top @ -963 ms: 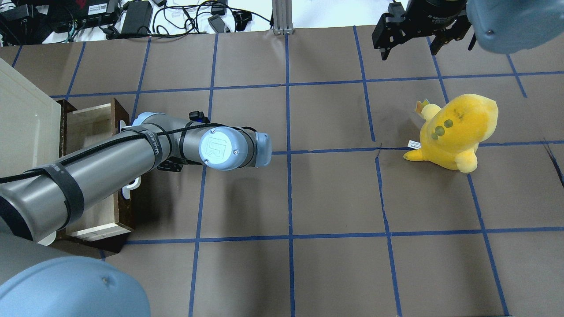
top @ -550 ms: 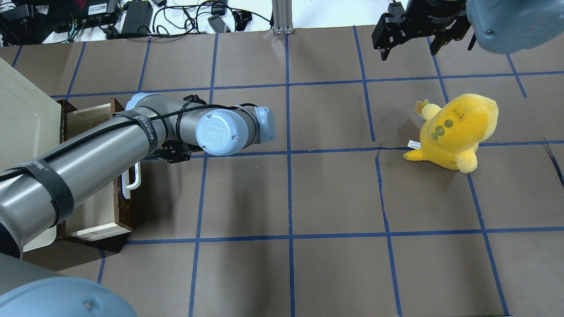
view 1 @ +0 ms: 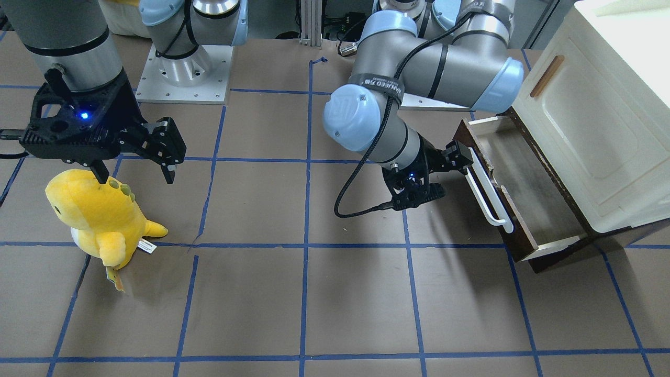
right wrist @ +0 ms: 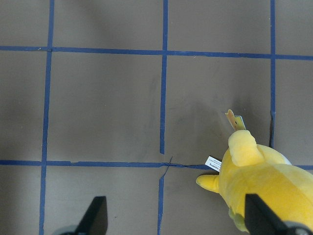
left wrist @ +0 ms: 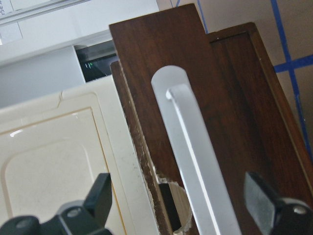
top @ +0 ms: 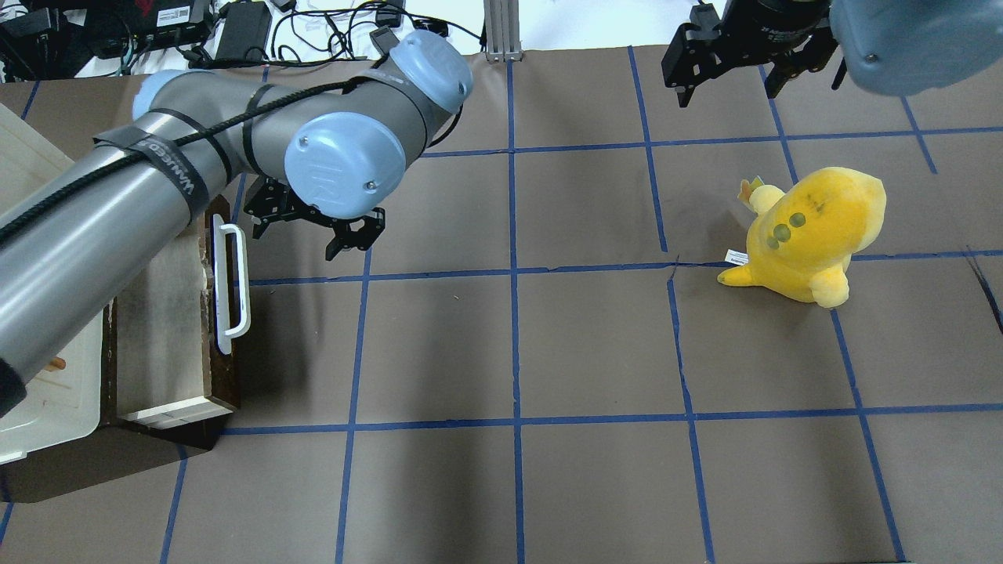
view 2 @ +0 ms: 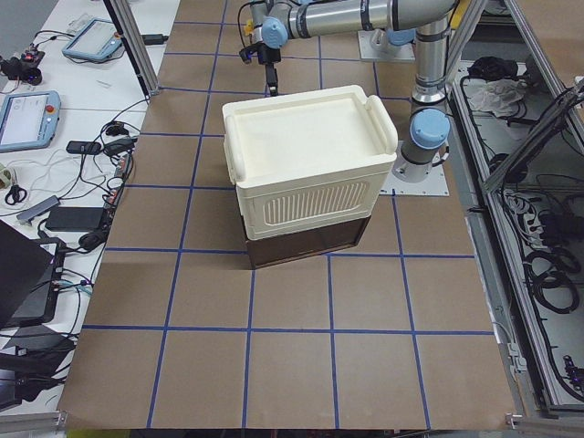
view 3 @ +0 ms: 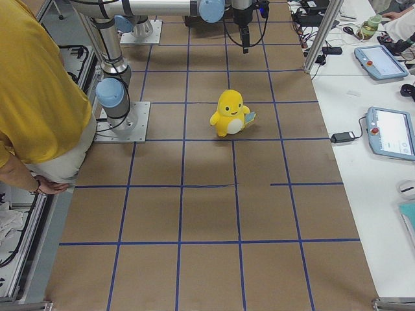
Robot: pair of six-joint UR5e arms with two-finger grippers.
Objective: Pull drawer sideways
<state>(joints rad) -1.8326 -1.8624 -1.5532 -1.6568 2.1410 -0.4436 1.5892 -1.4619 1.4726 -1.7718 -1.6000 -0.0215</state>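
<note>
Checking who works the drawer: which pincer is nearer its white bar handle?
Left. The left pincer hangs open just beside the far end of the drawer handle. The right pincer is across the table, open, near the yellow plush toy.

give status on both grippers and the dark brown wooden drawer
Left gripper open, just off the long white bar handle. Right gripper open, empty, near yellow plush toy. Dark brown wooden drawer pulled out of cream cabinet; toy well clear.

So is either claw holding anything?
No, nothing. The left gripper is open near the handle of the drawer; the right gripper hangs open over the table.
</note>
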